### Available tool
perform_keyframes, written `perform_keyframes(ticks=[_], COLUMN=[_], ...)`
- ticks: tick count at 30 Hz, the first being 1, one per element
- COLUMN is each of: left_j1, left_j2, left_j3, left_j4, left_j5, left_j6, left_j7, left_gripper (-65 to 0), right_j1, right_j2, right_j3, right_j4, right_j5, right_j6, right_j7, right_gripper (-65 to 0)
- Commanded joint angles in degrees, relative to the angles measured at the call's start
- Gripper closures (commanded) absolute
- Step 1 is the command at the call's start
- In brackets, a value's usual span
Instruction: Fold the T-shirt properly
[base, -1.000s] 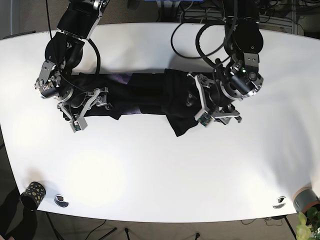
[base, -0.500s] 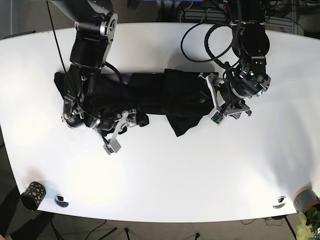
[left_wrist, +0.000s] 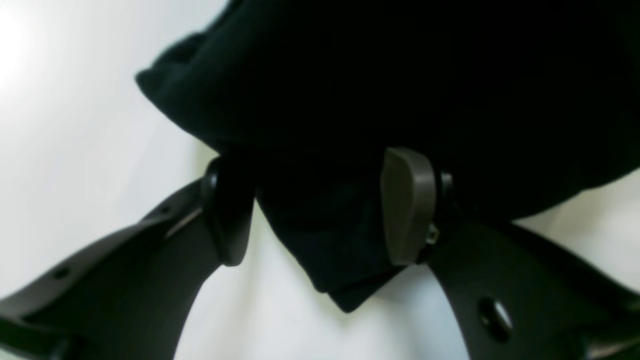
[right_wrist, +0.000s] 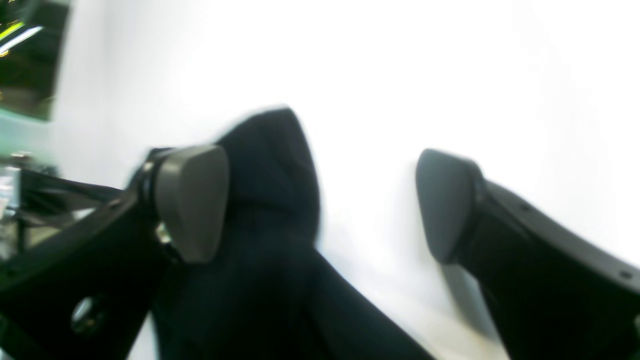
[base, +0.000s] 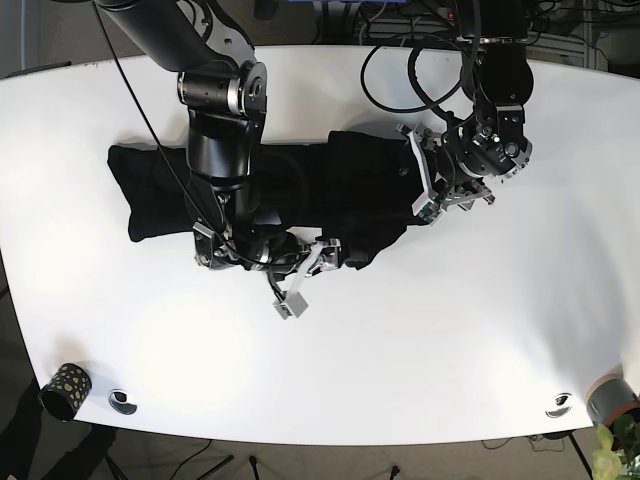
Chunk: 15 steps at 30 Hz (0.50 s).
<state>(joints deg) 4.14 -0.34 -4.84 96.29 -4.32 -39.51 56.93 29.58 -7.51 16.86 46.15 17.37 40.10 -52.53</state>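
Black T-shirt (base: 200, 190), bunched into a long band across the white tabletop (base: 420, 330), far end at the left of the base view, other end near middle right. Soft, limp, light cloth by the look of it; likely to sag and slide on the smooth top, so best taken at a hem edge or corner fold, not mid-panel.

Right gripper (base: 312, 268) low at the band's front edge, fingers (right_wrist: 192, 200) spread wide. In the right wrist view, a dark fold lying against one pad, other pad apart over bare tabletop; nothing pinched.

Left gripper (base: 443, 190) at the band's right end, fingers (left_wrist: 407, 205) also parted, a hanging corner of cloth between them, touching one pad, not clamped.
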Motion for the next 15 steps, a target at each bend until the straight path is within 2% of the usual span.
perform_keyframes(ticks=[1, 6, 8, 11, 13, 15], left_j1=[-0.85, -0.85, -0.85, -0.85, -0.85, -1.02], left_j2=[-0.14, -0.06, -0.06, -0.06, 0.03, 0.03], left_j3=[-0.04, -0.04, -0.04, -0.04, -0.04, -0.04], left_j4=[0.54, 0.54, 0.54, 0.54, 0.54, 0.54], left_j5=[-0.47, -0.56, -0.56, -0.56, -0.56, -0.56], left_j6=[-0.01, -0.01, -0.01, -0.01, -0.01, -0.01], left_j7=[-0.88, -0.88, -0.88, -0.88, -0.88, -0.88], left_gripper=[-37.1, -37.1, -37.1, -37.1, -37.1, -37.1], right_j1=[1.05, 0.97, 0.97, 0.97, 0.97, 0.97], right_j2=[-1.33, -1.49, -1.49, -1.49, -1.49, -1.49], right_j3=[-0.12, -0.12, -0.12, -0.12, -0.12, -0.12], right_j4=[0.31, 0.49, 0.49, 0.49, 0.49, 0.49], right_j5=[0.00, 0.44, 1.93, 4.22, 4.39, 4.39], right_j6=[-0.10, -0.10, -0.10, -0.10, -0.10, -0.10], right_j7=[-0.61, -2.90, -3.69, -3.60, -2.63, -1.40], right_gripper=[-56.8, -56.6, -53.9, -40.9, -26.2, -14.1])
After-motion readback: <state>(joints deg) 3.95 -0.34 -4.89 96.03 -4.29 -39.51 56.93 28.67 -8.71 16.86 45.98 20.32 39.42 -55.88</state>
